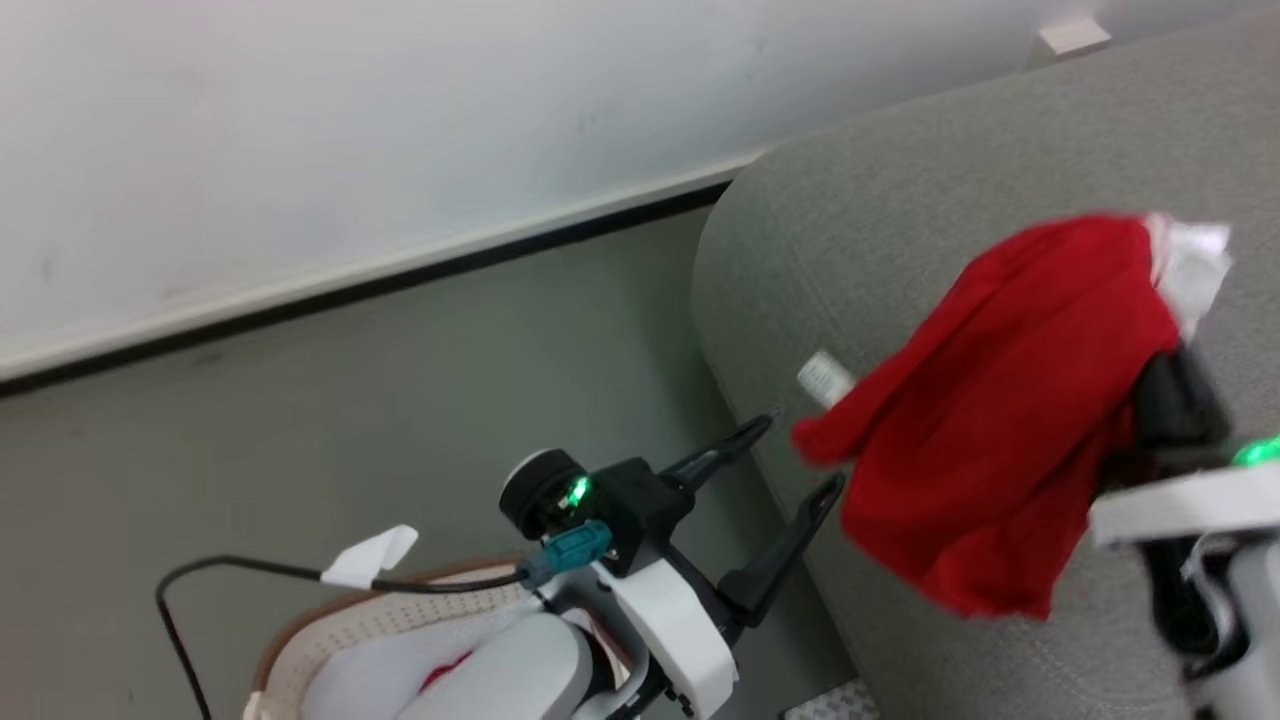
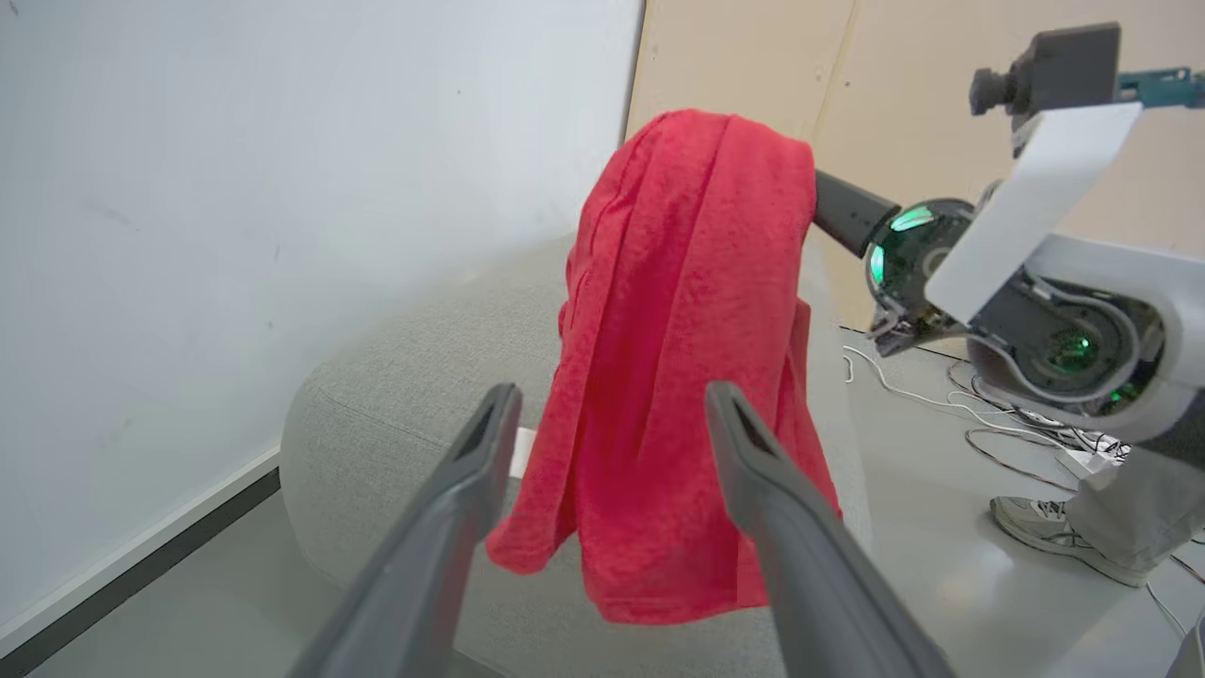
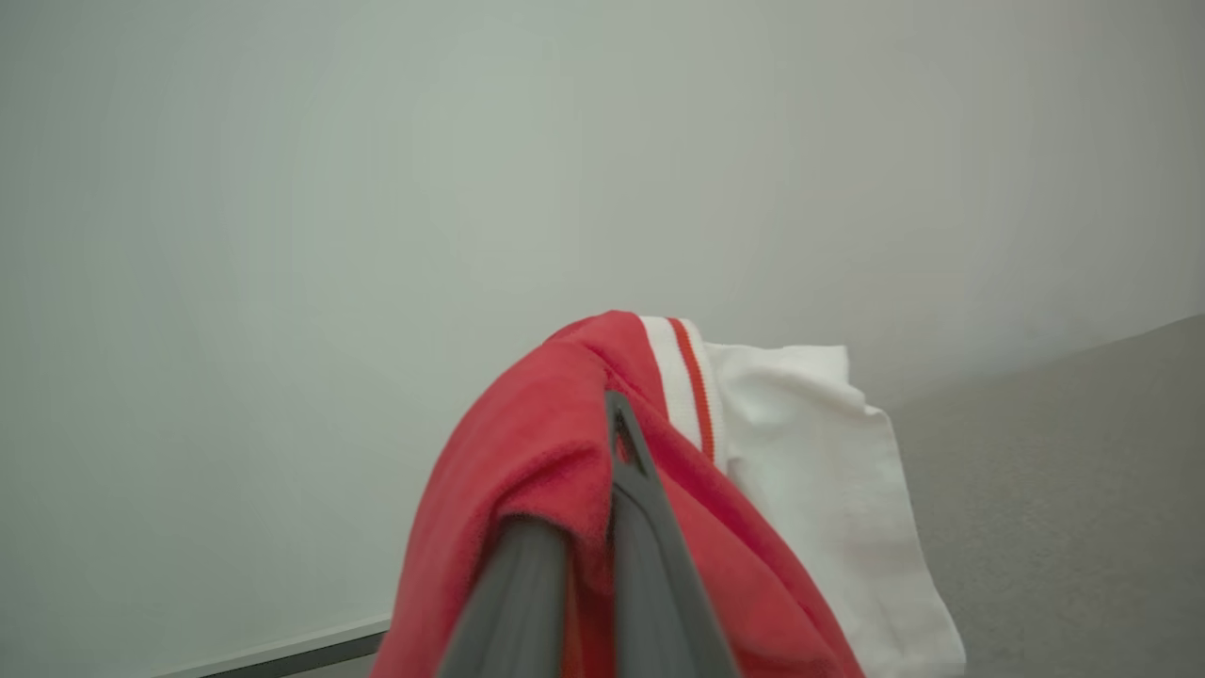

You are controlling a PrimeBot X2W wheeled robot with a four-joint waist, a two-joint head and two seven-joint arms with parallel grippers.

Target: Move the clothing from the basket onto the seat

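Observation:
A bright red garment (image 1: 1000,420) with a white, red-striped collar (image 3: 692,386) hangs in the air over the light grey seat (image 1: 900,230). My right gripper (image 3: 588,490) is shut on it near the top, and the fabric drapes over its fingers. A small white label (image 1: 825,378) sticks out at the garment's left edge. My left gripper (image 1: 790,465) stands open just left of the hanging cloth, at the seat's rounded corner, holding nothing. The white basket (image 1: 330,620) with a brown rim sits at the lower left. A sliver of red fabric (image 1: 445,672) shows in it beside white liner.
A white wall with a dark baseboard (image 1: 350,285) runs behind the grey floor. A black cable (image 1: 200,575) loops over the basket. A person's shoe (image 2: 1045,537) and loose cables (image 2: 998,424) lie on the floor beyond the seat.

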